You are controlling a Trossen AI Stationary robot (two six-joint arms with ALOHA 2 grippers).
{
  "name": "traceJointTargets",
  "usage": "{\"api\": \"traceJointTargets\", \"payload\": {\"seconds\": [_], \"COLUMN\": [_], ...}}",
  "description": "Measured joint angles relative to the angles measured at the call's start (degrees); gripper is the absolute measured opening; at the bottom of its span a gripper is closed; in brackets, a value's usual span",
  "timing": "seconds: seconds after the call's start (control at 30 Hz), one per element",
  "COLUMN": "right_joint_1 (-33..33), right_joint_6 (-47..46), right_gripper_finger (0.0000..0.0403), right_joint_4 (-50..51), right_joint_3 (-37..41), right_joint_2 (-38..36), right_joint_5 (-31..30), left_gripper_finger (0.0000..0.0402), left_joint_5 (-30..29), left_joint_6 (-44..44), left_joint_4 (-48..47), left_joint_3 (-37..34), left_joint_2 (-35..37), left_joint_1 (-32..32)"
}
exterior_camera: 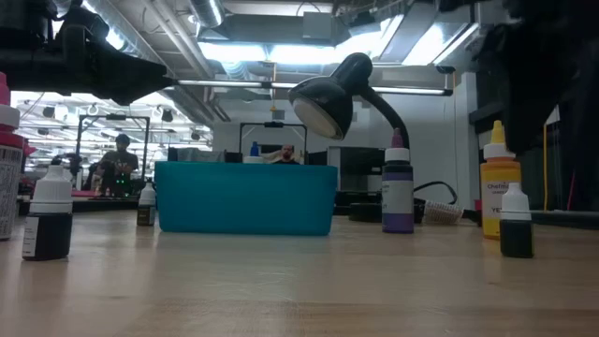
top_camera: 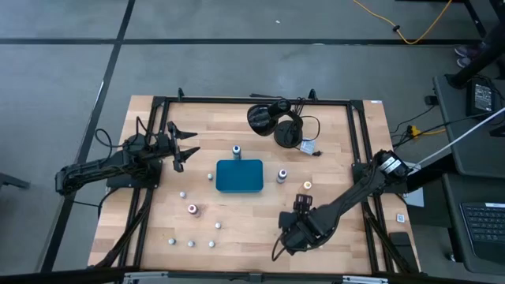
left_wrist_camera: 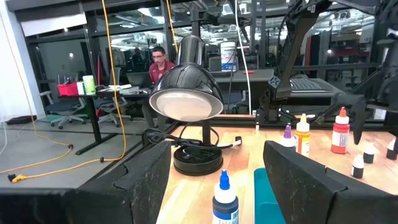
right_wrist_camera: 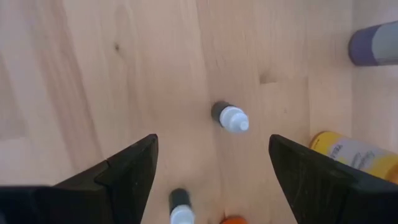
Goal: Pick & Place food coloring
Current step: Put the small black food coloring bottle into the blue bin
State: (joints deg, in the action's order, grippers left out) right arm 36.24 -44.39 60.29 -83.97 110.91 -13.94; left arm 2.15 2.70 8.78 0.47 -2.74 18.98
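Observation:
The food coloring bottles stand upright and scattered on the wooden table around a teal tray (top_camera: 239, 175). A blue-topped one (top_camera: 236, 150) stands at the tray's far side, a purple one (top_camera: 282, 175) and an orange one (top_camera: 307, 186) to its right, a red one (top_camera: 192, 210) to its near left. My right gripper (top_camera: 303, 203) hovers open over the near right part, pointing down above a tiny white-capped dark bottle (right_wrist_camera: 229, 117). My left gripper (top_camera: 186, 147) is open, raised left of the blue-topped bottle (left_wrist_camera: 225, 199).
A black desk lamp (top_camera: 274, 122) stands at the table's far side with its cord beside it. Several tiny bottles (top_camera: 190, 243) dot the near left part of the table. A black frame (top_camera: 252, 100) borders the table. People sit in the room beyond.

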Motion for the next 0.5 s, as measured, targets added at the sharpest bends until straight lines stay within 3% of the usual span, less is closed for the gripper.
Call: {"api": "traceJointTargets", "payload": {"seconds": [0.5], "right_joint_1": [-3.1], "right_joint_6": [4.3], "right_gripper_finger": [0.0307], "right_joint_4": [-6.6], "right_joint_3": [7.4], "right_joint_2": [0.0], "right_joint_5": [-1.6], "left_gripper_finger": [0.0251], "left_joint_5": [0.0], "left_joint_6": [0.0], "left_joint_4": [0.0], "left_joint_3": [0.0], "left_joint_2": [0.0], "left_joint_1": [0.0]}}
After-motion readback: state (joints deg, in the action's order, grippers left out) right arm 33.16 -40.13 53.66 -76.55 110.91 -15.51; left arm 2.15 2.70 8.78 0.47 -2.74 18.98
